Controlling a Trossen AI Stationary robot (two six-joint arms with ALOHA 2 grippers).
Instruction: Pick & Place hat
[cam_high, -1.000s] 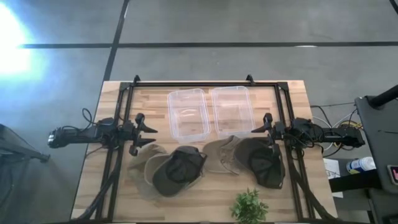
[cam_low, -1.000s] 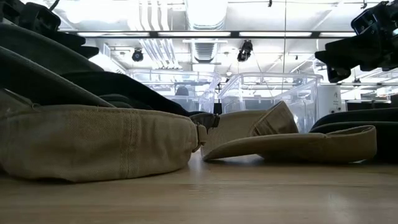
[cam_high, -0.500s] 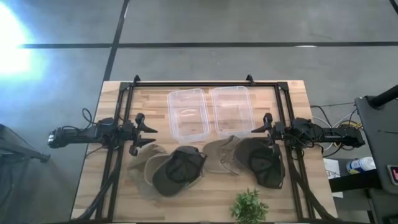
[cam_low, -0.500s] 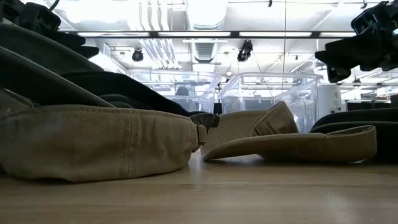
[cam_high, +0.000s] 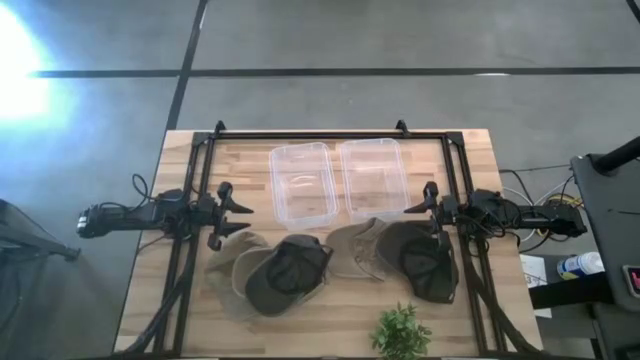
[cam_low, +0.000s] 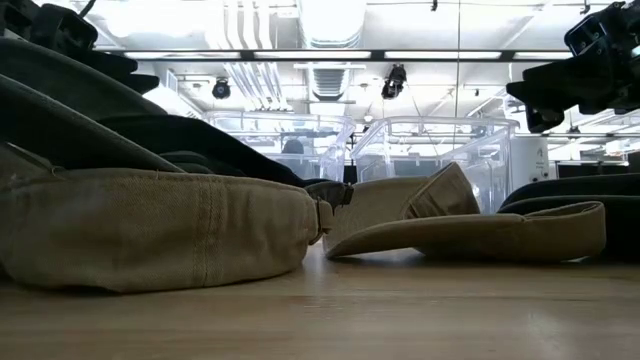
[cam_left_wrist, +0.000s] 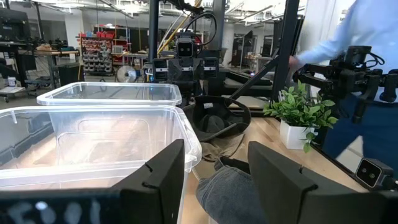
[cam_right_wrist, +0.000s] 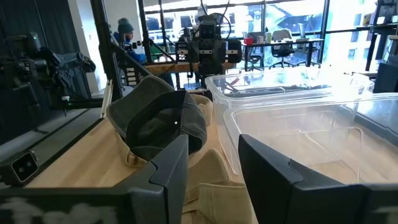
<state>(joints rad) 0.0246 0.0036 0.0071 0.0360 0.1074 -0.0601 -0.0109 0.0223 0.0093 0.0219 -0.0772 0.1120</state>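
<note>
Four caps lie in a row on the near half of the table: a tan cap (cam_high: 226, 268), a dark olive cap (cam_high: 287, 276) overlapping it, a second tan cap (cam_high: 354, 250), and a dark cap (cam_high: 426, 262) overlapping that one. Each rests on the wood or on its neighbour. My left gripper (cam_high: 232, 213) hangs open above the table's left side, just beyond the left tan cap. My right gripper (cam_high: 420, 211) hangs open at the right side, over the far edge of the dark cap. In the wrist views, both the left gripper (cam_left_wrist: 214, 180) and the right gripper (cam_right_wrist: 214, 168) show a gap with nothing between the fingers.
Two clear plastic bins (cam_high: 303, 183) (cam_high: 373, 178) stand side by side at the far middle of the table. A small potted plant (cam_high: 401, 331) sits at the near edge. A black frame (cam_high: 330, 133) borders the table. A person in blue (cam_left_wrist: 367, 93) stands at the near side of the table.
</note>
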